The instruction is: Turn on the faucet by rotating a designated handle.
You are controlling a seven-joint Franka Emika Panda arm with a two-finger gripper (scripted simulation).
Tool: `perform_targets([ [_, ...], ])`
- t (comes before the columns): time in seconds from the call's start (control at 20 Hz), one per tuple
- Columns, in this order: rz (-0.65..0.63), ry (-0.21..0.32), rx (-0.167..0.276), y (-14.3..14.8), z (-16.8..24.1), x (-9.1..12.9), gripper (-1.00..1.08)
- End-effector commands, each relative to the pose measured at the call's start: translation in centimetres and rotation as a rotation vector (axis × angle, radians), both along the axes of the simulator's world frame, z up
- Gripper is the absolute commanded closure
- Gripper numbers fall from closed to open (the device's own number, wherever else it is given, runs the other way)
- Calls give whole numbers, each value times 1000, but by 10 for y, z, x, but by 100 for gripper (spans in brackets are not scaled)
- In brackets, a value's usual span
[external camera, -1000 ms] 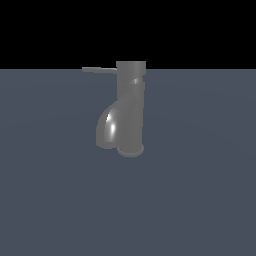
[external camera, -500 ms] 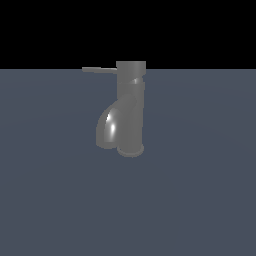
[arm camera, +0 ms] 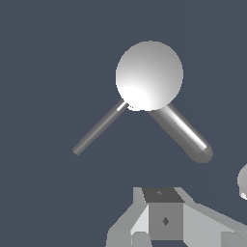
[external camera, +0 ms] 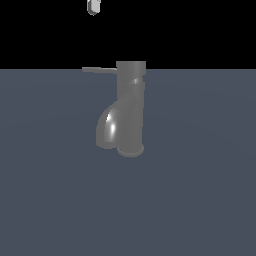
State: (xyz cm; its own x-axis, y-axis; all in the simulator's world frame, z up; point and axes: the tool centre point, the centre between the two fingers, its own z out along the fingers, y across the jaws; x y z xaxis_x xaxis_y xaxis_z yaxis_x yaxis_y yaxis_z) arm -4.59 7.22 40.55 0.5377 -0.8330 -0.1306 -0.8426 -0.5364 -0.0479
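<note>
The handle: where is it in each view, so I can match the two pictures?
Exterior view: the handle is the thin rod sticking out level from the cap toward the exterior view's left, at the faucet's top.
Wrist view: seen from above, the handle is the thinner of two rods leaving the round cap; the thicker is the spout.
Shared landmark: the cap.

Wrist view looks straight down on the faucet: its cap reads as a bright round disc against a flat slate-blue floor. Two members leave the disc in a V — the thin handle and the thicker spout with rounded end. Grey gripper body parts sit at the frame edge, apart from the faucet; jaw state not discernible.
</note>
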Motion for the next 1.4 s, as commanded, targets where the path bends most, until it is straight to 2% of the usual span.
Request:
perform_targets([
  [0.0, -68, 10, -5, 3, -9, 11, 108],
  [0.7, -436, 46, -60, 18, -63, 67, 108],
  [1.35, -720, 36, -123, 31, -108, 106, 108],
])
